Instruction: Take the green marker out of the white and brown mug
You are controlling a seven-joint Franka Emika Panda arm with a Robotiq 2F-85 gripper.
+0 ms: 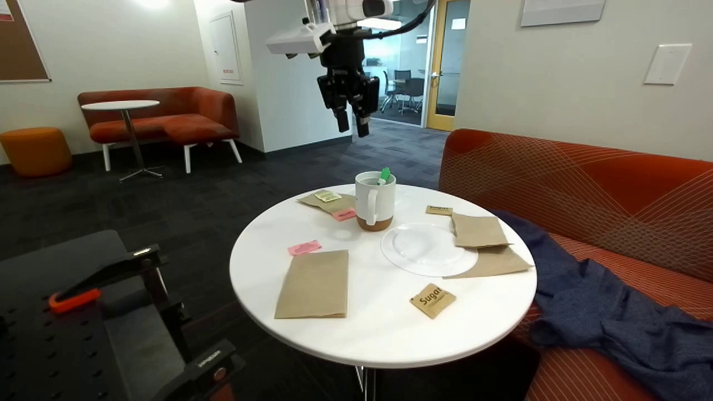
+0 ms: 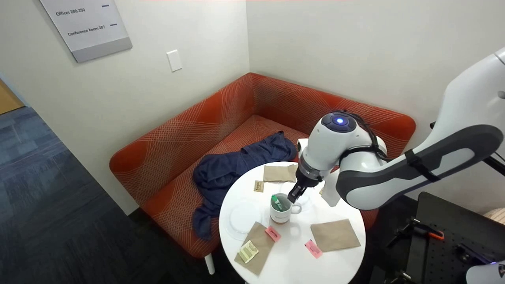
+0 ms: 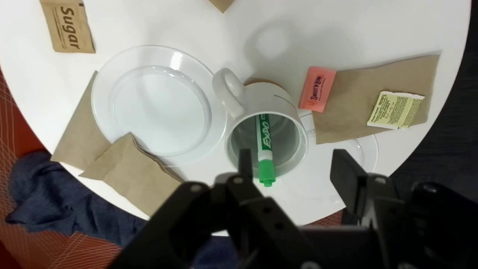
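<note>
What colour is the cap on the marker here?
The marker's cap is green, best seen in the wrist view.

The mug (image 1: pixel 384 206) is on the table (image 1: pixel 384 334), marker (image 1: pixel 384 176) in it and poking out the top. In an exterior view, left of the mug is a napkin (image 1: pixel 313 200) with one packet (image 1: pixel 327 195) on it, plus another packet (image 1: pixel 344 214) at the mug end. Front-left of the mug: a third packet (image 1: pixel 304 248), then a second napkin (image 1: pixel 315 287). Front-right of it: a plate (image 1: pixel 426 249), then two overlapping napkins (image 1: pixel 480 230). A sugar packet (image 1: pixel 439 210) is right of the mug, another sugar packet (image 1: pixel 433 301) well in front. Wrist view: second plate (image 3: pixel 319 160) across the mug from the first.
</note>
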